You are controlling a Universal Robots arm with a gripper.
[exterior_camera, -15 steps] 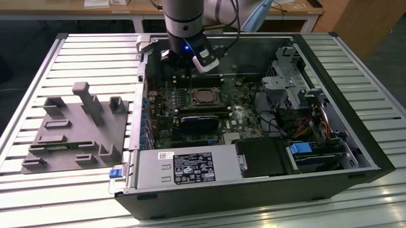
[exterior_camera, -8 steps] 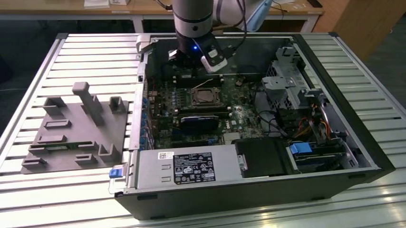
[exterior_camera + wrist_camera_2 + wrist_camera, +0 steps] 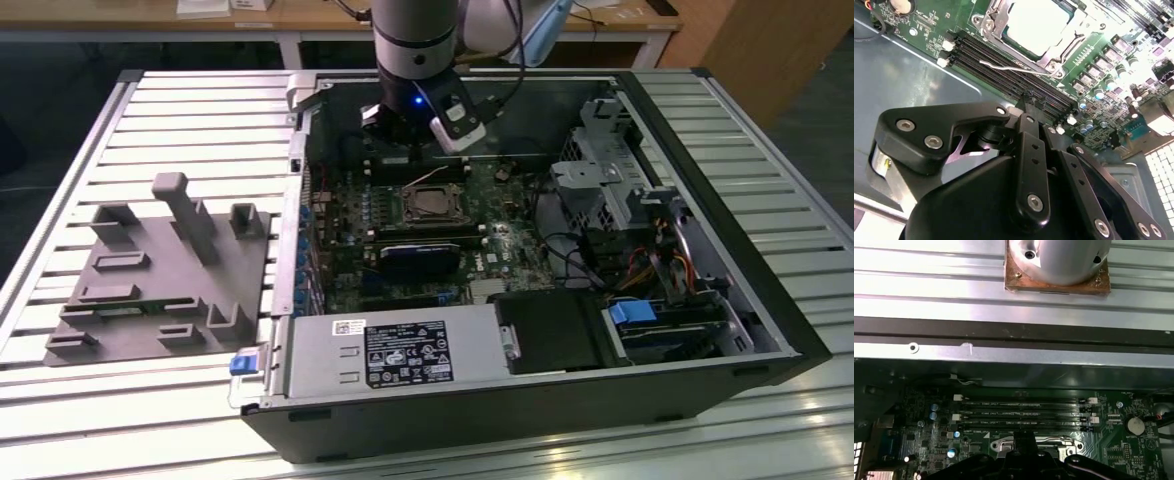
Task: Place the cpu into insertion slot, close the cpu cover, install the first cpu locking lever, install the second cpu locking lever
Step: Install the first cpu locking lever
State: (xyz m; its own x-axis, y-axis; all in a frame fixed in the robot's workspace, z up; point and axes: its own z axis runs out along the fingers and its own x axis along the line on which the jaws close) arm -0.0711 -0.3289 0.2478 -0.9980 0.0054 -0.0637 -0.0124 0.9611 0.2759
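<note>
I see the cpu (image 3: 1041,25) seated in the insertion slot (image 3: 1070,46), with the cpu cover (image 3: 991,20) apparently down. My gripper (image 3: 1030,98), closed and empty, hangs just beside the slot. The locking lever (image 3: 1004,65) probably needs slow, level pressure.

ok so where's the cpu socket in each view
Exterior view: socket mid-board, toward the case's far wall.
Second wrist view: socket with the silver chip in it, beside the memory slots.
First wrist view: socket, its metal edge just past the memory slots.
Shared landmark: the memory slots bordering the socket.
</note>
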